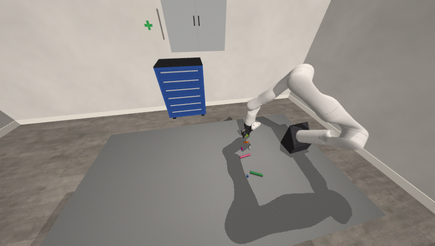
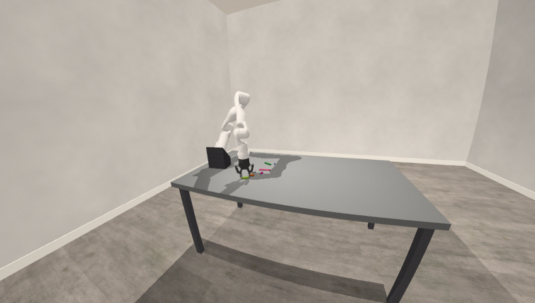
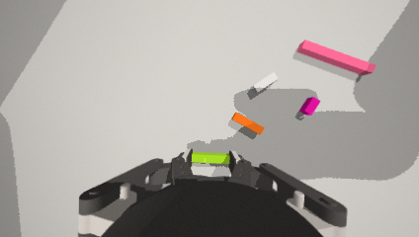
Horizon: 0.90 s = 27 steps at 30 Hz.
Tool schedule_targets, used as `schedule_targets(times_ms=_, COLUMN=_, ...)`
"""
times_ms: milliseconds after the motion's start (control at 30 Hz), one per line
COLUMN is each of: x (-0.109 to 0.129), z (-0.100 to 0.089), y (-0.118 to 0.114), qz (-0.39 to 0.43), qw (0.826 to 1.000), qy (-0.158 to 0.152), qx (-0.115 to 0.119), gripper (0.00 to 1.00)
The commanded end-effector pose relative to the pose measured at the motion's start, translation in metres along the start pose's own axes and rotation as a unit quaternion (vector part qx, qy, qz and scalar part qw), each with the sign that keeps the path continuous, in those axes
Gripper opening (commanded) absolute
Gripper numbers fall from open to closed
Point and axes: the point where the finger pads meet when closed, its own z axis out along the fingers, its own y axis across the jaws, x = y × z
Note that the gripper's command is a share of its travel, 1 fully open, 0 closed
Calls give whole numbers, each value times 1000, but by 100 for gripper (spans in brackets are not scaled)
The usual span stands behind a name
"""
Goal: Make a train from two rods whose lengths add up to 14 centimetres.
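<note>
My gripper (image 3: pixel 210 157) is shut on the lime rod (image 3: pixel 210 158), gripping it by its two ends and holding it just above the table; it also shows in the top view (image 1: pixel 245 135) and the exterior view (image 2: pixel 245 177). The orange rod (image 3: pixel 248 123) lies flat just ahead of the fingers. The grey rod (image 3: pixel 265 81) and the magenta rod (image 3: pixel 309 106) lie beyond it. The pink rod (image 3: pixel 336 57) (image 1: pixel 244 156) lies flat farther off. The green rod (image 1: pixel 256 173) and the small blue rod (image 1: pixel 247 176) lie apart from the others, nearer the table's middle.
The arm's black base block (image 1: pixel 295 138) stands on the table to the right of the rods. A blue drawer cabinet (image 1: pixel 180 87) stands by the far wall, off the table. The arm's shadow covers part of the rods' area.
</note>
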Motion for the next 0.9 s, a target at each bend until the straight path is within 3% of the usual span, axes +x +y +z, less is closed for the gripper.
schedule_targets(times_ms=0, x=-1, z=1, y=2, qz=-5, qw=1000, qy=-2, qx=-1, gripper=49)
schedule_targets(times_ms=600, x=-1, z=1, y=2, qz=-5, qw=1000, qy=-2, qx=-1, gripper=49)
schedule_targets(times_ms=733, x=-1, z=1, y=2, qz=-5, qw=1000, qy=-2, qx=-1, gripper=57)
schedule_targets(times_ms=867, x=-1, z=1, y=2, qz=-5, qw=1000, qy=-2, qx=-1, gripper=57)
